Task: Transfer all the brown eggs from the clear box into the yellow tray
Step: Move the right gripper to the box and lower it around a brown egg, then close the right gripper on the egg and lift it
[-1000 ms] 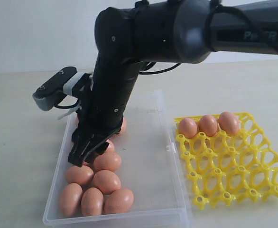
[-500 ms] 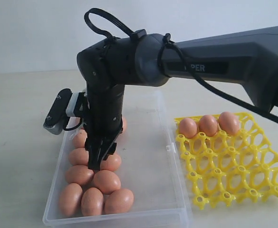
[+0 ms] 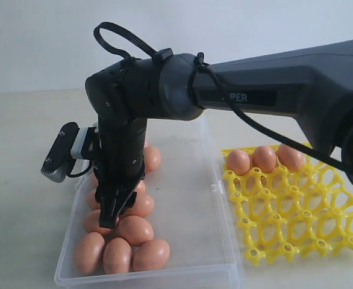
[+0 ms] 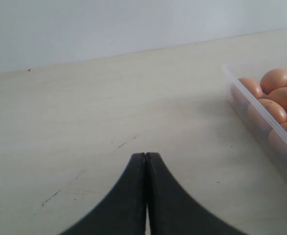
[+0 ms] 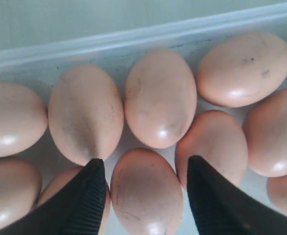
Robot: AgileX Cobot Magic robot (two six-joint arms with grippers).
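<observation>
The clear box [image 3: 185,192] lies left of the yellow tray [image 3: 297,211]. Several brown eggs [image 3: 134,230] fill the box's left and near part; three eggs [image 3: 264,158] sit in the tray's far row. My right gripper [image 3: 111,214] reaches across into the box and points down at the pile. In the right wrist view it [image 5: 146,161] is open, its ribbed fingers [image 5: 84,200] on either side of one egg [image 5: 146,196], not closed on it. My left gripper [image 4: 146,155] is shut and empty over bare table, beside the box wall [image 4: 253,100] and its eggs [image 4: 275,81].
The right arm's black forearm [image 3: 273,90] spans the scene above the tray and box. Its wrist camera [image 3: 61,152] sticks out over the box's left wall. The box's right half holds no eggs. Most tray cells stand empty.
The right arm has moved lower; its gripper has come down closer to the egg pile.
</observation>
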